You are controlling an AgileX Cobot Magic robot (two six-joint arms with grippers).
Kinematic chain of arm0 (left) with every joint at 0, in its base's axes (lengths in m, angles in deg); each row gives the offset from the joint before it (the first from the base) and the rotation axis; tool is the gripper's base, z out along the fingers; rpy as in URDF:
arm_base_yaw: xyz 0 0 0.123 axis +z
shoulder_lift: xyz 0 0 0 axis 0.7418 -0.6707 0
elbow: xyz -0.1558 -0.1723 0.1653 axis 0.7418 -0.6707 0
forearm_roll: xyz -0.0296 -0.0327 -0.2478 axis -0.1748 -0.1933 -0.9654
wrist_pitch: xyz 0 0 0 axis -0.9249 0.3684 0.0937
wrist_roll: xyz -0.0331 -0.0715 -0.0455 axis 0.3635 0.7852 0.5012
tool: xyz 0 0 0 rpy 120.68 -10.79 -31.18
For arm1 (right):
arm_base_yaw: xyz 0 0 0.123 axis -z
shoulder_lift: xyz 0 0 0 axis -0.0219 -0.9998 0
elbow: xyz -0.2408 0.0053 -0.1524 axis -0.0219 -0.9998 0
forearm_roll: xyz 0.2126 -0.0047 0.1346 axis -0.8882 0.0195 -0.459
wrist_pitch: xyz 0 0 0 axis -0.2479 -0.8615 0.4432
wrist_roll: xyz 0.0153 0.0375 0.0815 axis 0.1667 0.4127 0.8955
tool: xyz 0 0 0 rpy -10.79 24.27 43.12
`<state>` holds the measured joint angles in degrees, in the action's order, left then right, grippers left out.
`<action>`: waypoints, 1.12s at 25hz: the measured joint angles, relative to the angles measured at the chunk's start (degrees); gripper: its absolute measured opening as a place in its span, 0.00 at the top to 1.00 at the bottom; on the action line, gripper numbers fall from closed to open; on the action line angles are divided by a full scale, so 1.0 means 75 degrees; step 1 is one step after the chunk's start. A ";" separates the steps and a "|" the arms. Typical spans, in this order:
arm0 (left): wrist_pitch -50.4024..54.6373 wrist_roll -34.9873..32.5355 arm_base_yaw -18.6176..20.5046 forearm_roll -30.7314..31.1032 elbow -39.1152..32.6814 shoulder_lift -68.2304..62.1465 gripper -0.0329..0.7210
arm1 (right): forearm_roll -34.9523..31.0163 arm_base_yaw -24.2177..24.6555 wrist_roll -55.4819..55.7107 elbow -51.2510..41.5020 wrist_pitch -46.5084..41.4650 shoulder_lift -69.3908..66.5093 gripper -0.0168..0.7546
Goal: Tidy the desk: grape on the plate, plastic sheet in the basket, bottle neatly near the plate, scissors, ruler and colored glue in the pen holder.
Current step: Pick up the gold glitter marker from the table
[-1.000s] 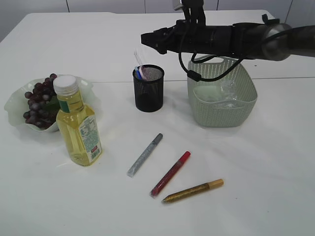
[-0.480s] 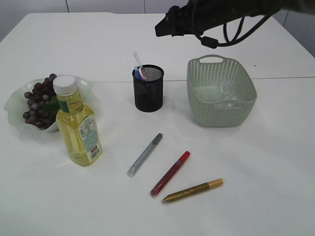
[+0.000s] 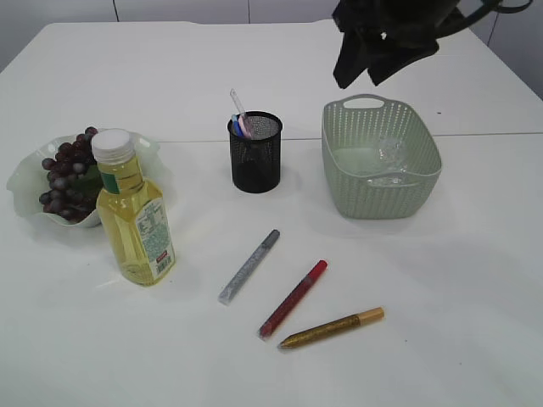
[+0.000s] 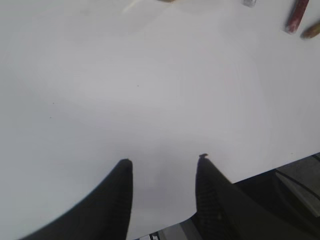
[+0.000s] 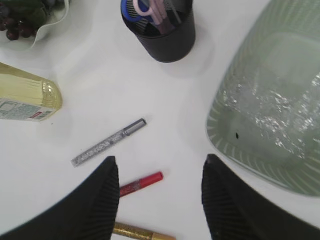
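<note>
Compared with a second ago, the right arm has swung up and away from above the pen holder; its gripper (image 3: 355,76) now hangs at the top right, above the basket's (image 3: 344,161) far rim, fingers spread and empty. Everything on the table lies as before.

From the left: grapes (image 3: 66,174) sit on the plate (image 3: 21,182) near the table's left edge, the bottle (image 3: 133,212) upright just beside it. The pen holder (image 3: 255,157) holds scissors (image 5: 136,8). Three glue pens, silver (image 3: 249,266), red (image 3: 293,298) and gold (image 3: 332,328), lie on open tabletop with free room around them. The plastic sheet (image 3: 386,157) lies in the basket.

The left gripper (image 4: 162,165), spread and empty, hovers over bare table by its near edge.
</note>
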<state>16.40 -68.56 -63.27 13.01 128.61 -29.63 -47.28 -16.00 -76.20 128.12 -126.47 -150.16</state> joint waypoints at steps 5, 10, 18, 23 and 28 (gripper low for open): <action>0.0014 0.0000 0.0000 0.0000 0.0000 0.0000 0.55 | 0.0315 0.0000 0.0566 -0.1241 -0.0060 0.1027 0.47; 0.0014 0.0000 0.0000 0.0000 0.0000 0.0000 0.55 | 0.0332 -0.0101 0.0997 -0.3335 -0.0016 0.2151 0.47; 0.0014 0.0000 0.0000 0.0000 0.0000 0.0000 0.55 | 0.0346 -0.1035 0.3245 -0.6288 0.1444 0.3002 0.47; -0.0048 0.0000 0.0000 0.0000 0.0000 0.0000 0.55 | 0.0301 -0.1754 0.6223 -0.6870 0.3373 0.3002 0.47; -0.0267 0.0000 0.0000 -0.0017 0.0000 0.0000 0.55 | 0.0352 -0.1827 0.9943 -0.6887 0.4243 0.2466 0.47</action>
<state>14.40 -68.56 -63.27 12.88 128.61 -29.63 -44.64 -29.71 -1.63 76.47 -94.65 -131.66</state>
